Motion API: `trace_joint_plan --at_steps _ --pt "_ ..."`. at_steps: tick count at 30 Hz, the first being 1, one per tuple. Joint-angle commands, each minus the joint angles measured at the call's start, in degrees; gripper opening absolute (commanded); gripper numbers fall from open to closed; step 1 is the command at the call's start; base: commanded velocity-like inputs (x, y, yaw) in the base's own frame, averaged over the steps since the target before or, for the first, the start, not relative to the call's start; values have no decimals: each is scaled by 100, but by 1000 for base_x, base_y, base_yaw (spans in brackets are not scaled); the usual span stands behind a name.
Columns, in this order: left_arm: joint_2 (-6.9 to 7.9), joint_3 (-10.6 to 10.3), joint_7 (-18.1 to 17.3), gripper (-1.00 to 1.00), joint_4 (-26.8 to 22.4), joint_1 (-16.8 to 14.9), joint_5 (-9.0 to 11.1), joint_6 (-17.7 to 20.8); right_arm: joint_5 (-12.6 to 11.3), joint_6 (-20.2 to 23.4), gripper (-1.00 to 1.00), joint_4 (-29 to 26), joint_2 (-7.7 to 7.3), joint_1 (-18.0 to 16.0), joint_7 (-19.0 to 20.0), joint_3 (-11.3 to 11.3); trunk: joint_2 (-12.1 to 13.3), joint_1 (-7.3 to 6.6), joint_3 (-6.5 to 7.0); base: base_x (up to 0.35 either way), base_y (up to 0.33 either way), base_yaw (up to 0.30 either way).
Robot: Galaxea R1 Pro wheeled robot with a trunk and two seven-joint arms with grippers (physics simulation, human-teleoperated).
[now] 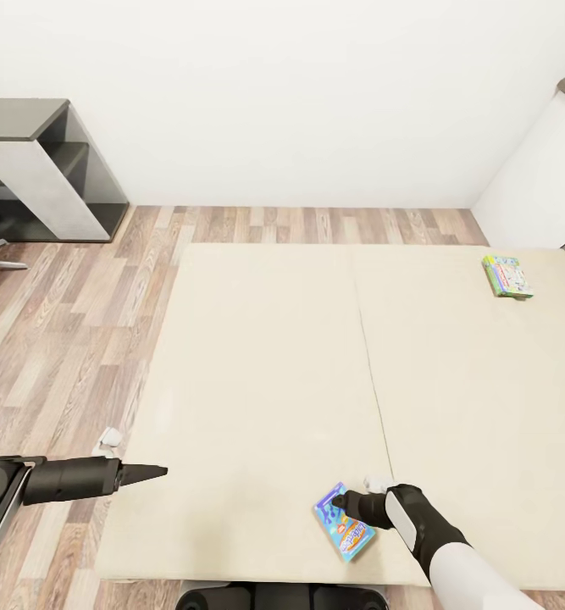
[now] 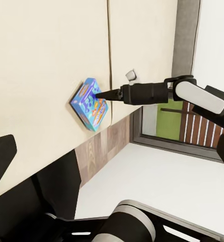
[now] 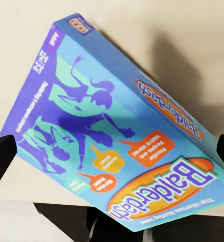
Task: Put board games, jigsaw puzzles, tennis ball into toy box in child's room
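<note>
With its tips over the far half of the blue board game (image 1: 345, 522), R gripper (image 1: 340, 501) sits low over the bed (image 1: 265, 356); R wrist view shows a dark finger (image 3: 2, 151) on each side of the box w/ gap to spare, so jaws look spread, not clamped on it. Contact w/ box: can't tell. Box lid reads "Balderdash", blue w/ orange logo; it lies flat on the beige mattress near the bed's front edge, close to the centre seam. L gripper (image 1: 151, 472) held out level over the bed's left edge, fingers spread wide open, gripping nothing. Second board game (image 1: 507, 276), green/white, lies at the far right of the mattress, well apart from the blue one. Wood-plank floor (image 1: 70, 322) left of bed; dark grey shelf unit (image 1: 58, 169) against white wall at far left.
</note>
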Motion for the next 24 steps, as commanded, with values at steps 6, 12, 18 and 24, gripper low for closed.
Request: trace_joint_plan --at_steps 6,12,18,24 --pt "4 -1 -23 100 1 -2 -3 60 3 30 100 -16 5 -1 20 -42 -6 2 -5 0 0 0" --pt "4 1 -23 100 -1 -2 -6 60 3 25 100 -20 8 -1 19 -42 -6 2 -6 0 0 0" --pt "4 -2 -28 100 1 -2 -3 60 3 25 100 -19 8 -1 15 -42 -6 2 -30 0 0 0" --pt "3 1 -30 100 2 -2 -3 60 3 24 100 -18 13 -1 7 -42 -6 2 -81 0 0 0"
